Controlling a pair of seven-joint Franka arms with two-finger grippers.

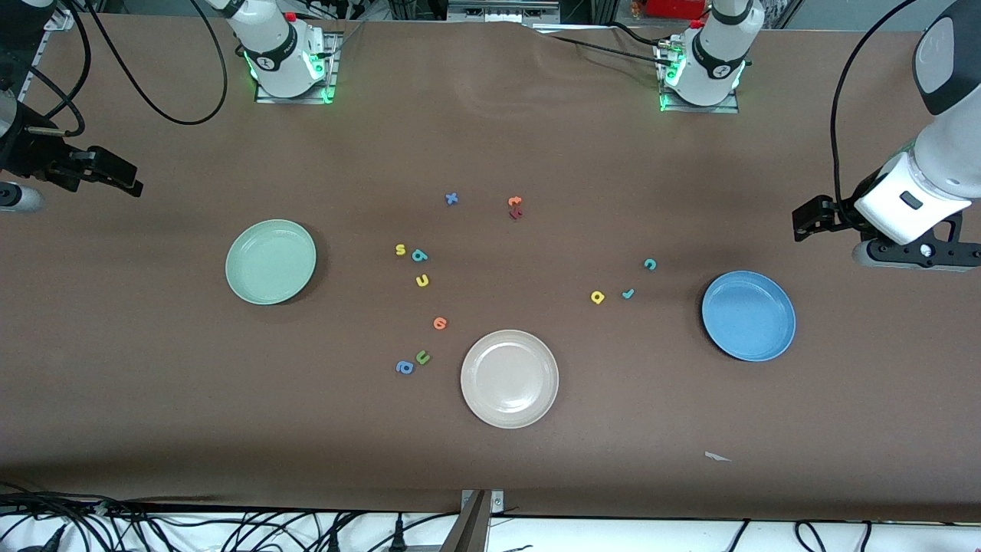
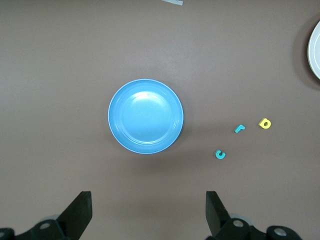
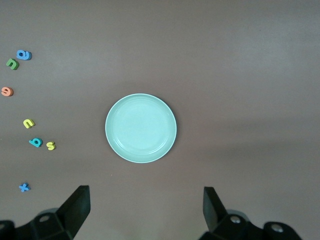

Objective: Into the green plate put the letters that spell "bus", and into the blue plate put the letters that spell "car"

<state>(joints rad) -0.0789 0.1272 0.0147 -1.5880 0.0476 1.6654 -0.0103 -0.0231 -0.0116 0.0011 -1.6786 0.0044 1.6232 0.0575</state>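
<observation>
Nearest the camera sits the cream-white plate [image 1: 510, 378], unneeded. Both plates are bare: green plate [image 1: 270, 261], blue plate [image 1: 748, 315]. Yellow s [image 1: 400, 249], teal b [image 1: 418, 255] and yellow u [image 1: 422, 280] cluster close, so the right gripper [image 1: 115, 178], jaws spread and raised at its table end, should pinch one letter cleanly. Left gripper [image 1: 812, 220], also spread, waits near the blue plate.

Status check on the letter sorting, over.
Left gripper and right gripper open, empty. Green plate, blue plate bare; all letters on table. Nothing in the way.

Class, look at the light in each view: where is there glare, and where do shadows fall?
Front view: green base lights glow; the green plate casts a soft shadow. Left wrist view: pale sheen on the blue plate. Right wrist view: even light, faint shadow bands on the table.
</observation>
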